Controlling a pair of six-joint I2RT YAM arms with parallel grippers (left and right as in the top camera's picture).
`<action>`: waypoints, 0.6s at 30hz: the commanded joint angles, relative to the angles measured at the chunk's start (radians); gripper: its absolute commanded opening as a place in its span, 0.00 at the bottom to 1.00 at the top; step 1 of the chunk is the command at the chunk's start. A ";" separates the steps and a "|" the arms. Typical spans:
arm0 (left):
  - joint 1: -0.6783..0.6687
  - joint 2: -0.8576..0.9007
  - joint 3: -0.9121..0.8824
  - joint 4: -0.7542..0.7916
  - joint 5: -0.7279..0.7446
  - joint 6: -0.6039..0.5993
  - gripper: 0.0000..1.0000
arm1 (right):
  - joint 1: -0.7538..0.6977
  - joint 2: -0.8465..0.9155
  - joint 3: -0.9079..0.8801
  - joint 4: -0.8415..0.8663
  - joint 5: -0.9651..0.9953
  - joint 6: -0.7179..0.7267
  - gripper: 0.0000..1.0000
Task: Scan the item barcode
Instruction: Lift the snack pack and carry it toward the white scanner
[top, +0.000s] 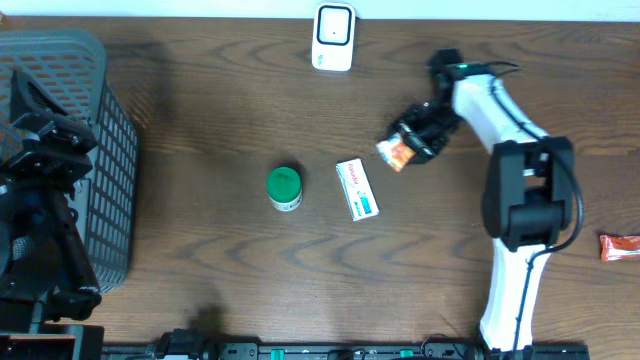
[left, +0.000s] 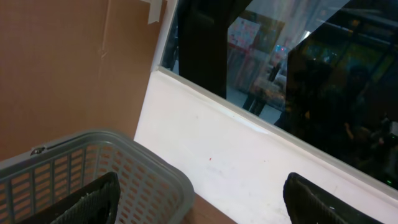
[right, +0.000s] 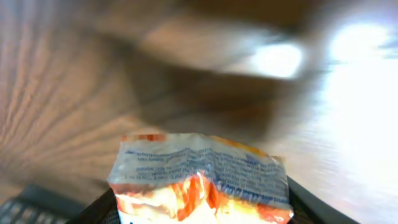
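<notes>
Overhead, the right gripper (top: 410, 143) sits toward the far right part of the table (top: 200, 270) with a crumpled orange-and-white snack packet (top: 397, 153) at its tip. In the right wrist view that packet fills the space between the 2 dark fingers and stays sharp while the wood behind it smears, so I judge the jaws to be clamped on it and carrying it. The pickup therefore looks done. What is left is the scan itself: the white scanner (top: 333, 37) stands at the far edge, well apart from the packet, up and to the left of it. The printed face has to be brought in front of the scanner. No barcode can be made out on the side that shows, so the packet may need turning. The left gripper (left: 202, 196) hangs released above the grey basket (top: 110, 150), its fingers wide with nothing between them. A green-lidded jar (top: 285, 188) and a small white box (top: 357, 189) lie mid-table, and 1 more packet (top: 619, 246) lies at the right edge, all untouched.
</notes>
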 joint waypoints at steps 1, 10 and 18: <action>0.004 -0.001 -0.003 0.000 -0.009 -0.005 0.84 | -0.066 0.003 0.000 -0.060 -0.136 -0.170 0.57; 0.004 -0.001 -0.003 -0.003 -0.009 -0.005 0.84 | -0.158 0.003 0.000 -0.259 -0.344 -0.431 0.60; 0.004 -0.001 -0.003 -0.003 -0.009 -0.005 0.84 | -0.164 0.003 0.000 -0.475 -0.395 -0.645 0.59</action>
